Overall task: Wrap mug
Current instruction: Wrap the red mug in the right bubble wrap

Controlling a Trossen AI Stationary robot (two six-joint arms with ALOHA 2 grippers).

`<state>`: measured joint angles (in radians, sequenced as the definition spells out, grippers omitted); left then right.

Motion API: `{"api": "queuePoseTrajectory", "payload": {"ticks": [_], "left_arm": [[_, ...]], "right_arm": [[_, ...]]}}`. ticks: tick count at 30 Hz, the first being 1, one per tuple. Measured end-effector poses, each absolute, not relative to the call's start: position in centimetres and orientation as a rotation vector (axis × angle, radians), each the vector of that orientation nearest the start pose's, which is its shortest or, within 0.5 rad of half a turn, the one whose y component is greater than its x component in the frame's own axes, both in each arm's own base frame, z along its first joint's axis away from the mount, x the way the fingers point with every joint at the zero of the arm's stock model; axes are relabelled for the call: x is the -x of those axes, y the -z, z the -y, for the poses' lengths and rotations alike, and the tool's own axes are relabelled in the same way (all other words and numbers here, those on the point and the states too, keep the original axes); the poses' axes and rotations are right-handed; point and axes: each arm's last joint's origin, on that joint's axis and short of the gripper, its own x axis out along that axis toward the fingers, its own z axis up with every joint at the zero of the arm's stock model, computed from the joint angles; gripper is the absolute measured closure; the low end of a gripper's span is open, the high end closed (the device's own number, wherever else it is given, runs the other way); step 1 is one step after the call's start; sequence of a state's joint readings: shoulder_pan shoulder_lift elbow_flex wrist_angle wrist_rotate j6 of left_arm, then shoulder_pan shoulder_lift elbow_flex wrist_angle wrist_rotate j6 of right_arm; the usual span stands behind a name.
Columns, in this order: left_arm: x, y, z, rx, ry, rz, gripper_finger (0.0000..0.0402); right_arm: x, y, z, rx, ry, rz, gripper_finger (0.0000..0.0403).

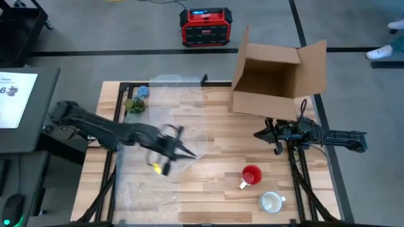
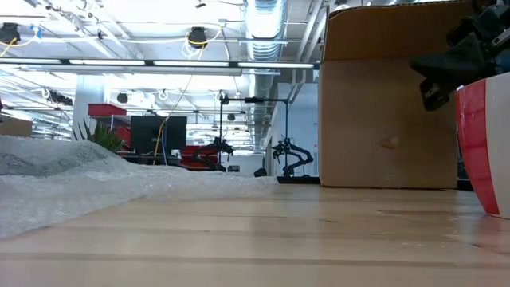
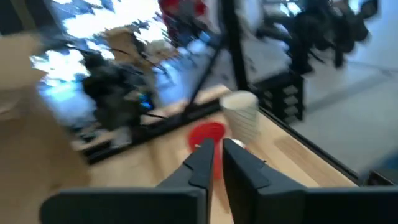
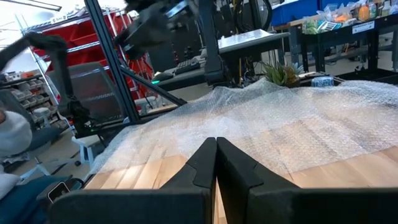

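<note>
- We see the left gripper point(image 1: 180, 148) out over the middle of the table, its fingers point(image 3: 202, 163) close together with only a thin gap between them and nothing held.
- Under and behind this gripper lies the sheet of bubble wrap point(image 1: 161, 116), spread over the left part of the wooden table point(image 1: 221, 202).
- Ahead of the left gripper, well apart from it, stands the red mug point(image 1: 251, 176); just beyond that is the white mug point(image 1: 271, 202), near the table's front edge.
- A small plant point(image 1: 134, 106) and a blue object point(image 1: 143, 92) sit at the far left end of the wrap, behind the left arm.
- The right gripper point(image 1: 260, 134) waits at the right side of the table with its fingers point(image 4: 205, 163) pressed together, empty, pointing toward the wrap.
- Just behind the right gripper an open cardboard box point(image 1: 278, 75) rests on the table's far right corner.
- The red mug sits in front of the right gripper, between it and the white mug.
</note>
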<state>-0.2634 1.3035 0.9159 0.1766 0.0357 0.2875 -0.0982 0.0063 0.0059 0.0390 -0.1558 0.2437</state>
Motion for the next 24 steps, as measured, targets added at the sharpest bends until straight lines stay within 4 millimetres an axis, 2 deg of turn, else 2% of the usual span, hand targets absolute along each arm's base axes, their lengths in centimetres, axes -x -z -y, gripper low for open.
{"api": "queuePoseTrajectory", "payload": {"ticks": [5, 9, 16, 24], "left_arm": [[-35.3, -29.4, 10.0, -0.391, 0.481, -0.295, 0.0326], [-39.4, -28.3, 11.9, -0.52, 0.569, -0.403, 0.0287], [-44.6, -28.2, 14.2, -0.737, 0.664, -0.407, 0.0255], [-49.4, -25.0, 13.8, -0.802, 0.689, -0.516, 0.0222]], "right_arm": [[-9.7, -16.9, 0.5, -0.239, -0.062, 0.031, 0.0403], [-9.7, -16.9, 0.5, -0.239, -0.062, 0.032, 0.0403], [-9.7, -16.9, 0.5, -0.238, -0.062, 0.033, 0.0403], [-9.7, -16.9, 0.5, -0.238, -0.063, 0.035, 0.0403]]}}
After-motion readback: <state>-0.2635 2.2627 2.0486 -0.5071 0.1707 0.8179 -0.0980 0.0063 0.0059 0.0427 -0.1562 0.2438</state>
